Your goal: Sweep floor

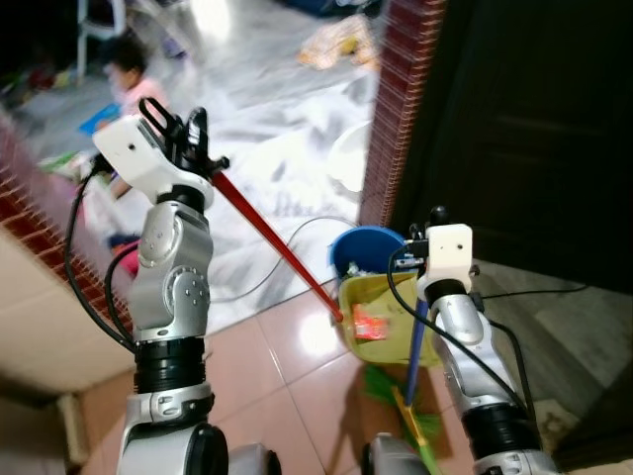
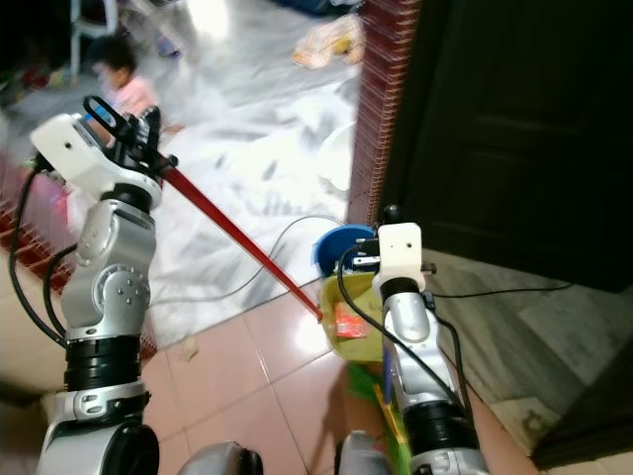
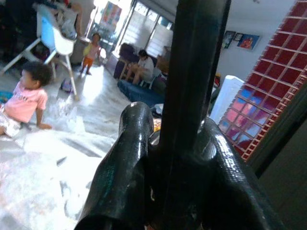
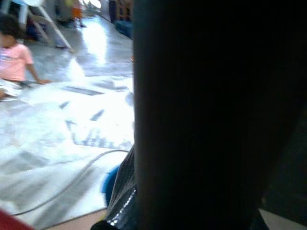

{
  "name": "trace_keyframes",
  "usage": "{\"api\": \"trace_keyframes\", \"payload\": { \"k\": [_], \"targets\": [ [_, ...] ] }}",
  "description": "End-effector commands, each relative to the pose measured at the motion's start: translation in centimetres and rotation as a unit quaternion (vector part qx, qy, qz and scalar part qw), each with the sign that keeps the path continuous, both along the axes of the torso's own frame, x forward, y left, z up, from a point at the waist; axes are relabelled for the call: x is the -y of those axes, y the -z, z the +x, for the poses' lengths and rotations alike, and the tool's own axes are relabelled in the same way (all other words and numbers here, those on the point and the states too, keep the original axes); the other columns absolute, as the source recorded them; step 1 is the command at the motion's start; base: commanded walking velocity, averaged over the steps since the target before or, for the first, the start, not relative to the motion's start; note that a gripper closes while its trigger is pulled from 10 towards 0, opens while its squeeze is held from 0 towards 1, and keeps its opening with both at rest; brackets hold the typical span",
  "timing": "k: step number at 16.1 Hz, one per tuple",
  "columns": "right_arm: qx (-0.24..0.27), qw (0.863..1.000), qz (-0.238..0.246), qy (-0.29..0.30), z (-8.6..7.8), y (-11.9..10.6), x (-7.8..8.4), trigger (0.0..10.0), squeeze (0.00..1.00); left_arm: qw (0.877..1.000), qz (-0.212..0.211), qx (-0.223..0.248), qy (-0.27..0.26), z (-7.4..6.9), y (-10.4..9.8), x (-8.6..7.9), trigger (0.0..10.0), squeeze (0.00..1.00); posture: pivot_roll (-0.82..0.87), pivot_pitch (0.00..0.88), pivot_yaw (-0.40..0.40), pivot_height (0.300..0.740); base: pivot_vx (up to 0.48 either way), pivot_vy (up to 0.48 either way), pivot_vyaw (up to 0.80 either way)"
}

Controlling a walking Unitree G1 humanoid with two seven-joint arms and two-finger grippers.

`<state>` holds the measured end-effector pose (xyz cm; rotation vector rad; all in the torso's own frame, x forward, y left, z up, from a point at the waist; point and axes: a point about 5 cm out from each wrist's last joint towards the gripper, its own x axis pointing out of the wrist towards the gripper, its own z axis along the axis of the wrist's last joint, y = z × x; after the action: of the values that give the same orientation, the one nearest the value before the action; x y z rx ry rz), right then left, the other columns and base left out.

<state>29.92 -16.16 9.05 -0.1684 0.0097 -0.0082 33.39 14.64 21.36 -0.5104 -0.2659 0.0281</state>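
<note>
Upper left of frame, our left gripper [image 1: 188, 134] clenched on red dustpan handle [image 1: 277, 242]; right gripper [image 1: 427, 265] grasps broom [image 1: 415, 346]; keep yellow dustpan [image 1: 381, 322] level.

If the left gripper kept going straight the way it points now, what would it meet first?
Nothing close: the left gripper, shut on the red dustpan handle, points over shiny pale floor. The child in the pink shirt looks nearest, though depth is unclear.

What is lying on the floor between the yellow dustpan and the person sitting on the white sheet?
In the left eye view, a thin grey cable curves across the white sheet between the yellow dustpan and the seated person. The dustpan's red handle also crosses that stretch, raised above it.
</note>
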Motion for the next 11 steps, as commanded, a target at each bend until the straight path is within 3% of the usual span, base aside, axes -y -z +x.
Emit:
{"api": "trace_keyframes", "payload": {
  "k": [1, 6, 11],
  "targets": [
    [0.012, 1.000, -0.008, -0.010, 0.3, -0.7, -0.5, 10.0, 0.00, 0.999, -0.018, 0.041, -0.022, 0.0, -2.1, -0.6, 10.0, 0.00, -0.07, 0.000, 0.055, 0.740, 0.465, 0.000, 0.00],
    [0.008, 1.000, -0.009, -0.013, 0.3, -0.4, -0.5, 10.0, 0.00, 0.993, 0.024, 0.085, -0.078, 0.6, -5.0, -1.4, 10.0, 0.00, -0.08, 0.000, 0.051, 0.740, 0.465, 0.000, 0.00],
    [0.008, 1.000, -0.011, -0.016, 0.4, -0.4, -0.6, 10.0, 0.00, 0.984, 0.089, 0.105, -0.111, 0.9, -5.7, -1.3, 10.0, 0.00, -0.08, 0.000, 0.053, 0.740, 0.462, 0.000, 0.00]
  ]
}}
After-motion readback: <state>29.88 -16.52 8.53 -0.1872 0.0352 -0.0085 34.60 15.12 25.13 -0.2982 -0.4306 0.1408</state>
